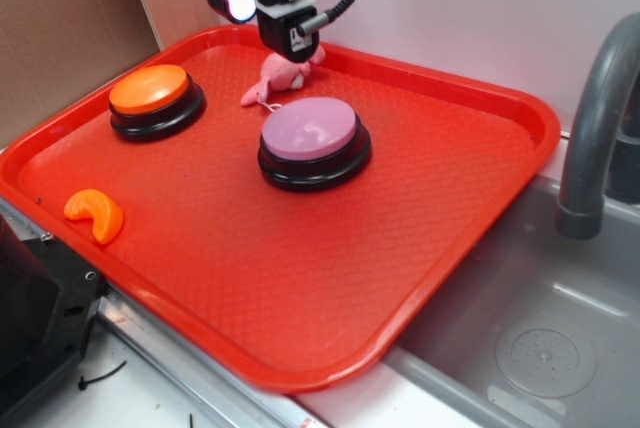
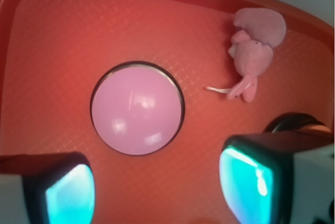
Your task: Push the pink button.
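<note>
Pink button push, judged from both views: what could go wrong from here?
1. The hand hangs high with its open fingers offset from the pink button, so a straight descent might miss the cap.
2. The pink plush toy lies close behind the button and might get pressed instead.
3. The orange button has the same shape and might be mistaken for the target.

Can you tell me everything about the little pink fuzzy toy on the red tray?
The pink plush toy is small, soft and fuzzy, in more than one shade of pink with a small whitish patch, with a thin whitish string like a tail. It lies flopped on the red tray near the far rim, behind the pink button and not touching it. In the outside view the gripper hangs above it and hides part of it. Its face cannot be made out.
</note>
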You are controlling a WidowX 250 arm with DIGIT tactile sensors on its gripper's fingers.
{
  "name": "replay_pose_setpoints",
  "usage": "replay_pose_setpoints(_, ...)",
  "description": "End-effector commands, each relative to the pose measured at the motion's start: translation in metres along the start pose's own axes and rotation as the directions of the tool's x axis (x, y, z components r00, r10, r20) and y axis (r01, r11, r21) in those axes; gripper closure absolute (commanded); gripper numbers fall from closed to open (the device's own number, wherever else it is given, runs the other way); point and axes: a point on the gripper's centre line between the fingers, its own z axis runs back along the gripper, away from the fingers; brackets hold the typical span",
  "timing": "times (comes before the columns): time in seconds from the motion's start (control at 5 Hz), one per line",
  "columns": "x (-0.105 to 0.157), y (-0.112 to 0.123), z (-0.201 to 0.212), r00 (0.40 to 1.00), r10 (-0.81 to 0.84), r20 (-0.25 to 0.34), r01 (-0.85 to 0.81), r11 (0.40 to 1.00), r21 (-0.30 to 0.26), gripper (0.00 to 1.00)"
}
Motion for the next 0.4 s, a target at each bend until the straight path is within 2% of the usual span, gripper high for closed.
replay_pose_setpoints(0.0,0.001,-0.001,0.036,0.995,0.004,0.103,-0.005,1.000,0.009,0.00)
replay_pose_setpoints(0.2,-0.008,-0.005,0.050,0.994,0.026,0.103,-0.032,0.998,0.049,0.00)
